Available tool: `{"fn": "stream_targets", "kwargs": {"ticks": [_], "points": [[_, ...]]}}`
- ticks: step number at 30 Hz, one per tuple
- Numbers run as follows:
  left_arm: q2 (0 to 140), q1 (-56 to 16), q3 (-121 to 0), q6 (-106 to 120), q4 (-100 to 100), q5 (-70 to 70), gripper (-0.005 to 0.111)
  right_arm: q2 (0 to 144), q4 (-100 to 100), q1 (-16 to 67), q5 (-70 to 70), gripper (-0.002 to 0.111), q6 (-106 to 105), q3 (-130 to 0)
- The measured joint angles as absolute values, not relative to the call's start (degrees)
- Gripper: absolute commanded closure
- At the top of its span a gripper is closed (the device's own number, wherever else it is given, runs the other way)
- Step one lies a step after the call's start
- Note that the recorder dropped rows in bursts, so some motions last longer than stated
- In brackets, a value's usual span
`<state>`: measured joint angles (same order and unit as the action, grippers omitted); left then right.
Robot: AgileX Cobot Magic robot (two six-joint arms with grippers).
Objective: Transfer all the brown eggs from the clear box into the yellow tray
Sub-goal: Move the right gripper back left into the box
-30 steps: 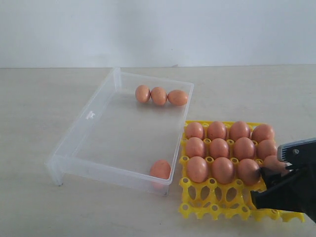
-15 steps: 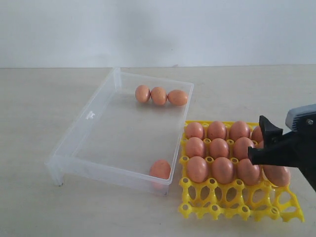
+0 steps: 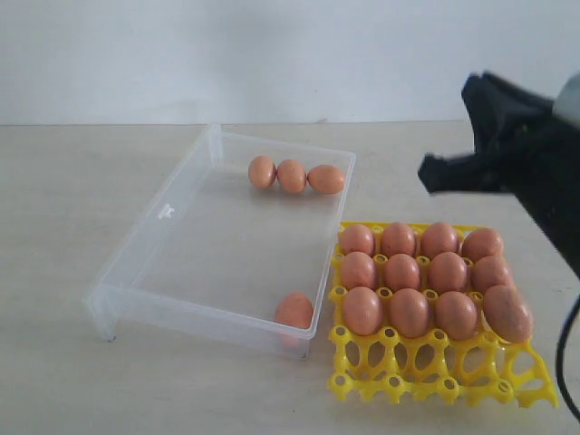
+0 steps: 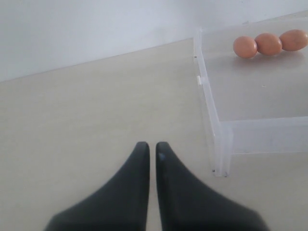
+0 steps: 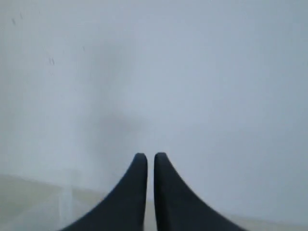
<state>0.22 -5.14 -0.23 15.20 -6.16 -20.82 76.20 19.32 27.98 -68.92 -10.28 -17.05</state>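
The clear box (image 3: 149,237) lies at the left middle of the exterior view. Three brown eggs (image 3: 291,176) sit in a row by its far wall, and one more egg (image 3: 294,310) rests in its near right corner. Right of the box, the yellow tray (image 3: 426,376) holds several eggs (image 3: 410,311) in its three back rows; its front row is bare. High above the tray's far right side, my right gripper (image 3: 428,173) (image 5: 150,156) is shut and holds nothing. My left gripper (image 4: 152,145), also shut and holding nothing, hangs over bare table beside the box (image 4: 216,139), the row of eggs (image 4: 268,43) beyond it.
A pale tabletop (image 3: 63,199) runs back to a white wall (image 3: 272,54). The right arm's black body (image 3: 535,163) fills the upper right of the exterior view, with a cable (image 3: 566,362) at the right edge.
My right gripper let go of an egg in the tray's right column, rose up and back from the tray, and closed. The left gripper stayed shut and did not move.
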Motion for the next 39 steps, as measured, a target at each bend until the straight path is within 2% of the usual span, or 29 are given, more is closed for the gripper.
{"fn": "stream_targets", "kwargs": {"ticks": [2, 4, 6, 7, 8, 9, 11, 13, 14, 16, 17, 19, 20, 26, 29, 34, 39], "points": [[0.2, -5.1, -0.2, 15.2, -6.2, -20.8, 0.103, 75.2, 18.1, 28.0, -65.2, 0.107, -10.0, -23.0], [0.2, -5.1, -0.2, 15.2, -6.2, -20.8, 0.103, 75.3, 16.6, 28.0, -55.0, 0.107, -11.1, -30.5], [0.2, -5.1, -0.2, 15.2, -6.2, -20.8, 0.103, 79.4, 15.6, 28.0, -30.8, 0.107, -13.6, -43.5], [0.2, -5.1, -0.2, 15.2, -6.2, -20.8, 0.103, 84.2, 15.5, 28.0, -9.2, 0.107, -14.5, -53.0], [0.2, -5.1, -0.2, 15.2, -6.2, -20.8, 0.103, 87.3, 15.3, 28.0, 1.4, 0.107, -15.2, -58.0], [0.2, -5.1, -0.2, 15.2, -6.2, -20.8, 0.103, 93.0, 15.3, 28.0, 18.0, 0.107, -17.4, -66.8], [0.2, -5.1, -0.2, 15.2, -6.2, -20.8, 0.103, 101.4, 15.2, 28.0, 35.2, 0.107, -21.4, -76.0], [0.2, -5.1, -0.2, 15.2, -6.2, -20.8, 0.103, 107.0, 14.9, 28.0, 43.9, 0.107, -24.8, -82.5], [0.2, -5.1, -0.2, 15.2, -6.2, -20.8, 0.103, 109.5, 14.8, 28.0, 45.7, 0.106, -27.0, -85.4], [0.2, -5.1, -0.2, 15.2, -6.2, -20.8, 0.103, 112.1, 14.5, 28.0, 46.2, 0.089, -30.7, -87.2], [0.2, -5.1, -0.2, 15.2, -6.2, -20.8, 0.103, 112.8, 14.5, 28.0, 46.2, 0.076, -31.4, -87.4], [0.2, -5.1, -0.2, 15.2, -6.2, -20.8, 0.103, 113.8, 14.5, 28.0, 46.5, 0.058, -31.1, -87.6], [0.2, -5.1, -0.2, 15.2, -6.2, -20.8, 0.103, 114.3, 14.5, 28.0, 47.2, 0.055, -29.2, -87.7], [0.2, -5.1, -0.2, 15.2, -6.2, -20.8, 0.103, 114.6, 14.2, 28.0, 51.1, 0.053, -23.5, -87.8], [0.2, -5.1, -0.2, 15.2, -6.2, -20.8, 0.103, 114.7, 11.8, 28.0, 45.2, 0.053, -23.4, -87.8], [0.2, -5.1, -0.2, 15.2, -6.2, -20.8, 0.103, 116.4, 1.5, 28.0, 27.6, 0.053, -19.4, -87.8], [0.2, -5.1, -0.2, 15.2, -6.2, -20.8, 0.103, 119.9, -15.1, 28.0, 24.4, 0.053, -13.4, -87.8]]}}
